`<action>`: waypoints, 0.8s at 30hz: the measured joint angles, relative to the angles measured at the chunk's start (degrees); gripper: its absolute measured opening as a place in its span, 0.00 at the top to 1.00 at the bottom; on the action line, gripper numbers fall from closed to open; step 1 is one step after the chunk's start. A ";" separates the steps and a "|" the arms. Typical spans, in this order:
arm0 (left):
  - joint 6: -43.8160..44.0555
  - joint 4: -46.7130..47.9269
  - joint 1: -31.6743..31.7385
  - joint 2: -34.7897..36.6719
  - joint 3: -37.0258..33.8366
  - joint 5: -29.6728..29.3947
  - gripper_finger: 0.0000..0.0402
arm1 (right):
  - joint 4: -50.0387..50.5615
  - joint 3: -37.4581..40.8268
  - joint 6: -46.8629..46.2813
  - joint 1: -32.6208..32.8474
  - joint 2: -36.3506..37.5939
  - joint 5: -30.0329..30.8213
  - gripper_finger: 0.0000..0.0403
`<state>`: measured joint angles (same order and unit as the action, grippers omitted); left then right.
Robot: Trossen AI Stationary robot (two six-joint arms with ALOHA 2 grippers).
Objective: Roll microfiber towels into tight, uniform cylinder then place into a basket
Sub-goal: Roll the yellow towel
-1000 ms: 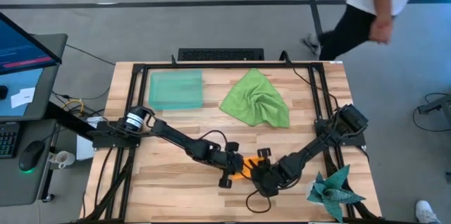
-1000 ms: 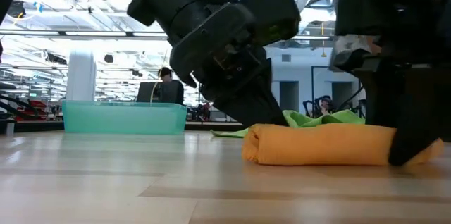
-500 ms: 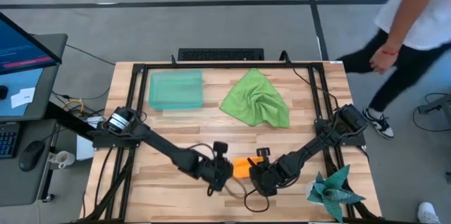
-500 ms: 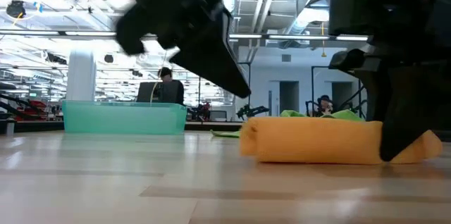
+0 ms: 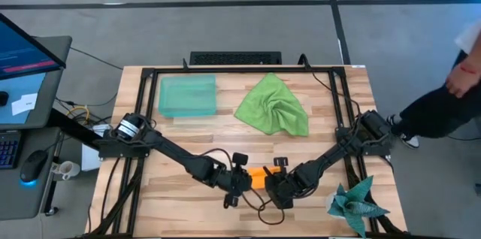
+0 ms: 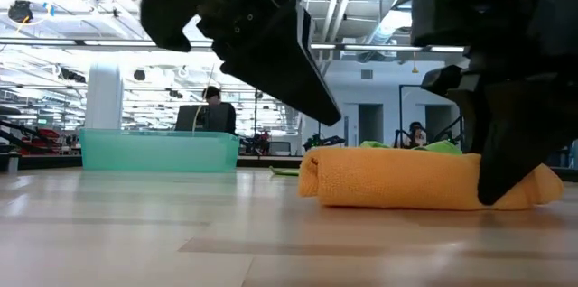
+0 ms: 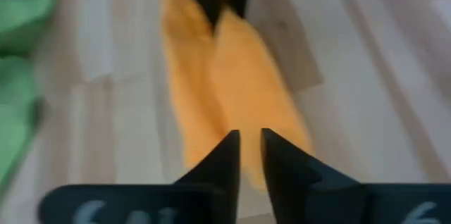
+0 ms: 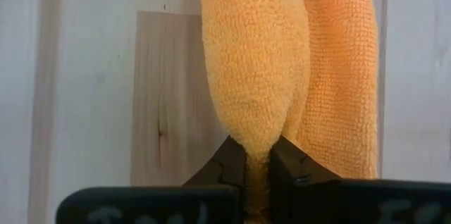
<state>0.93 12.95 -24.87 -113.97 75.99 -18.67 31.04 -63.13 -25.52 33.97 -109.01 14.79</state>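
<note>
The orange towel (image 5: 258, 174) lies rolled into a short cylinder on the table near the front edge; it also shows in the low view (image 6: 397, 179). My right gripper (image 5: 273, 185) is shut on the roll's right end. My left gripper (image 5: 240, 181) is slightly open and stands just over the roll's left end (image 7: 211, 90); I cannot tell whether it touches. The lime green towel (image 5: 274, 105) lies crumpled at the far middle. The mint-green basket (image 5: 187, 95) stands at the far left. My right gripper pinches the roll's right end (image 8: 257, 143) between its two fingers, where the cloth narrows to a bunched tip. The fingers (image 6: 506, 156) slant down from above at that end, along the roll. The roll lies level on the table.
A dark teal spiky cloth (image 5: 357, 201) lies at the front right corner. Black cables (image 5: 218, 152) run over the table by the arms. A person (image 5: 458, 81) moves beyond the table's right side. Bare wood shows between the basket and the roll.
My left gripper has drawn off the roll's left end, upward and toward the table's left edge, then come partway back over it. The orange roll has slid a little toward the table's left and my right gripper has closed further on its right end.
</note>
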 joint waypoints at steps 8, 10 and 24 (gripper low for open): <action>-0.24 -0.89 0.81 -0.59 0.03 4.44 0.61 | -0.47 0.13 -0.14 -2.46 1.31 -1.26 0.89; -0.64 -2.25 0.86 -0.59 0.03 4.29 0.58 | -0.65 0.13 -0.13 -2.97 1.37 -2.10 0.89; 4.19 -2.15 3.96 -6.08 -0.28 -2.09 0.61 | -1.88 0.42 -0.04 -3.48 1.57 -5.24 0.89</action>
<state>5.13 10.81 -20.91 -120.05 75.70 -20.75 29.16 -62.72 -25.55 30.49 -107.44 9.55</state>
